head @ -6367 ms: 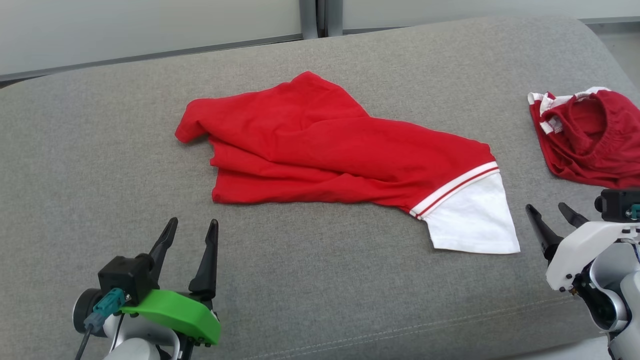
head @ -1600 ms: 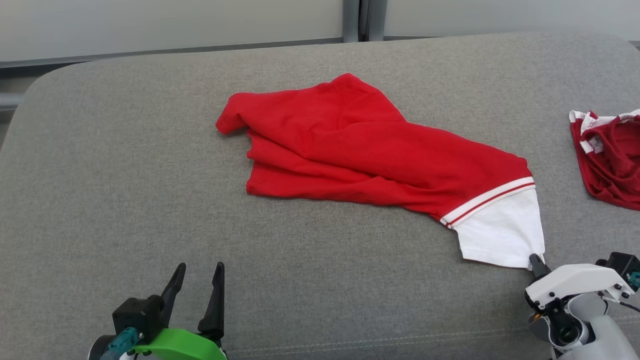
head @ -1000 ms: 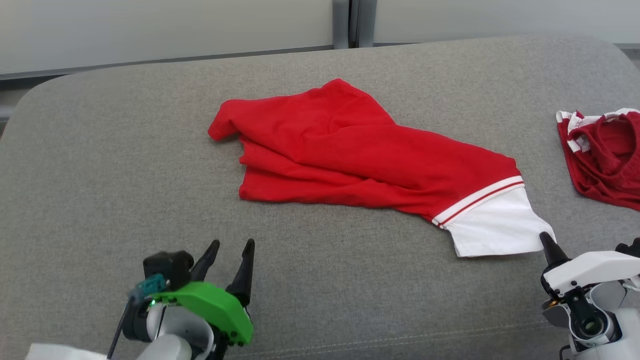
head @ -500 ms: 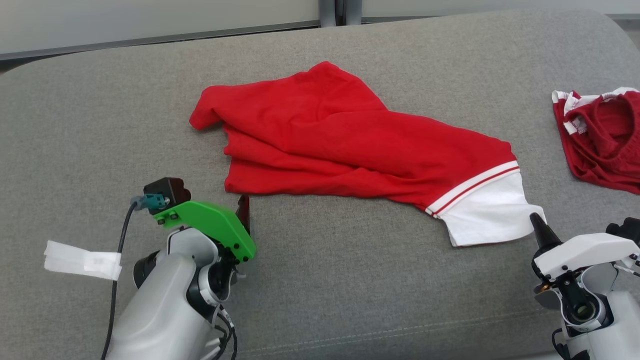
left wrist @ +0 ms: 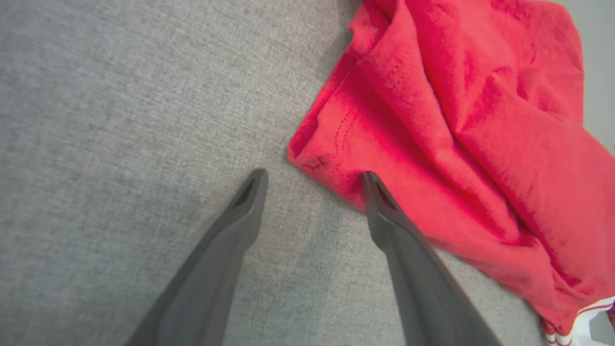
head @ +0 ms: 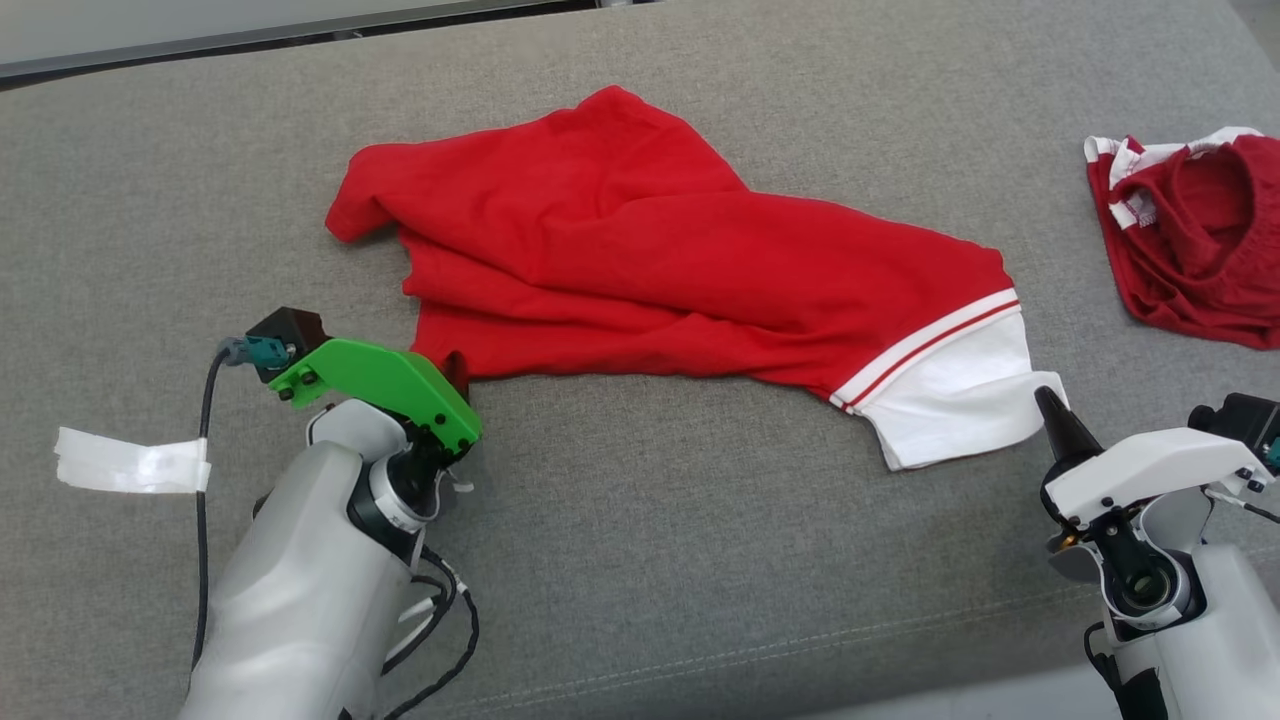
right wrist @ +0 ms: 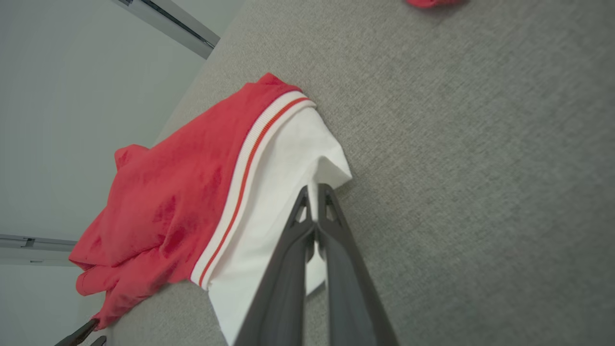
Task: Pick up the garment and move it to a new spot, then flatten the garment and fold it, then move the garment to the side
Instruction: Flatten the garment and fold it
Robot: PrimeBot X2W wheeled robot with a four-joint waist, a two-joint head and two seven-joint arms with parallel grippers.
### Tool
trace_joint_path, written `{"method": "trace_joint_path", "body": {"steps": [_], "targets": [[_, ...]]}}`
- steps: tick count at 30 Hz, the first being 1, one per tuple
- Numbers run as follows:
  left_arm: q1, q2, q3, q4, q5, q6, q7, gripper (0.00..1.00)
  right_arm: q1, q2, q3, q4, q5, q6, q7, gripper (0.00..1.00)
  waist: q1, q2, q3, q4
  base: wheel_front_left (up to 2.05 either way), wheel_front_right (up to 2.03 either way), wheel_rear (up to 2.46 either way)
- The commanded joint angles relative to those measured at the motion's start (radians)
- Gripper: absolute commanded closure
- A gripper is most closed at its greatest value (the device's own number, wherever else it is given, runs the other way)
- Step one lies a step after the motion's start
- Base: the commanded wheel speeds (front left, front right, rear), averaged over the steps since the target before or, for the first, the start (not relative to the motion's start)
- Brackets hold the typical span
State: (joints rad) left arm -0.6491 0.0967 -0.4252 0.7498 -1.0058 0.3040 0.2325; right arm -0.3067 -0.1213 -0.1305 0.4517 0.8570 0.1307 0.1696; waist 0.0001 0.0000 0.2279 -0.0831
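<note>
The garment [head: 650, 270], red with a striped band and a white end, lies rumpled on the grey cushion [head: 650, 560]. My left gripper [head: 455, 368] is at its near left corner, mostly hidden under its green mount. In the left wrist view the left gripper [left wrist: 312, 180] stands open, with the red corner of the garment [left wrist: 456, 120] lying between the fingertips and one fingertip [left wrist: 372, 185] over the fabric edge. My right gripper [head: 1047, 405] is shut on the white corner. In the right wrist view the right gripper [right wrist: 314, 190] pinches that corner of the garment [right wrist: 182, 192], lifting it slightly.
A second, darker red piece of clothing with white trim [head: 1190, 240] lies bunched at the far right of the cushion. A white tape tag [head: 130, 465] hangs on the left arm's cable. The cushion's front seam [head: 800, 655] runs close to both arms.
My left arm has reached forward from the cushion's front to the garment's near left corner, still open. The right gripper has closed on the white corner. The head camera has tilted.
</note>
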Motion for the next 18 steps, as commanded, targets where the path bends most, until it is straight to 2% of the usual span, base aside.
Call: {"method": "trace_joint_path", "body": {"steps": [1,4,8,11,13,14,15,17,18], "targets": [[-0.021,-0.005,0.016,0.018,-0.023,-0.006,-0.005,0.0,-0.013,-0.002,0.005,0.003,-0.005,0.0,-0.005,1.0,-0.0001,0.0,0.01,-0.011,0.0,0.0,0.0],[-0.037,-0.009,0.028,0.047,-0.037,-0.009,-0.011,0.02,-0.021,-0.003,0.013,0.005,0.0,0.0,-0.01,1.0,-0.0001,0.0,0.017,-0.021,0.0,0.0,0.0],[-0.055,-0.011,0.038,0.084,-0.043,-0.01,-0.015,0.23,-0.03,-0.002,0.024,0.007,0.006,0.0,-0.014,1.0,-0.0001,0.0,0.027,-0.034,0.0,0.0,0.0],[-0.067,-0.007,0.039,0.108,-0.041,-0.016,-0.022,0.51,-0.032,-0.003,0.03,0.01,0.011,0.0,-0.02,1.0,-0.0001,0.0,0.032,-0.043,0.0,0.0,0.0],[-0.076,-0.008,0.038,0.123,-0.041,-0.022,-0.024,0.61,-0.034,-0.005,0.034,0.011,0.014,0.0,-0.024,1.0,-0.0001,0.0,0.034,-0.048,0.0,0.0,0.0],[-0.076,-0.008,0.038,0.123,-0.041,-0.022,-0.024,0.61,-0.034,-0.005,0.034,0.011,0.014,0.0,-0.024,1.0,-0.0001,0.0,0.034,-0.048,0.0,0.0,0.0],[-0.08,-0.008,0.036,0.128,-0.039,-0.026,-0.026,0.68,-0.035,-0.007,0.035,0.012,0.015,0.0,-0.024,1.0,-0.0001,0.0,0.034,-0.049,0.0,0.0,0.0],[-0.086,-0.008,0.035,0.14,-0.035,-0.031,-0.036,0.76,-0.037,-0.009,0.039,0.016,0.019,0.0,-0.028,1.0,-0.0001,0.0,0.035,-0.052,0.0,0.0,0.0],[-0.092,-0.004,0.033,0.155,-0.028,-0.038,-0.05,0.86,-0.039,-0.01,0.043,0.019,0.023,0.0,-0.032,1.0,-0.0001,0.0,0.033,-0.054,0.0,0.0,0.0]]}}
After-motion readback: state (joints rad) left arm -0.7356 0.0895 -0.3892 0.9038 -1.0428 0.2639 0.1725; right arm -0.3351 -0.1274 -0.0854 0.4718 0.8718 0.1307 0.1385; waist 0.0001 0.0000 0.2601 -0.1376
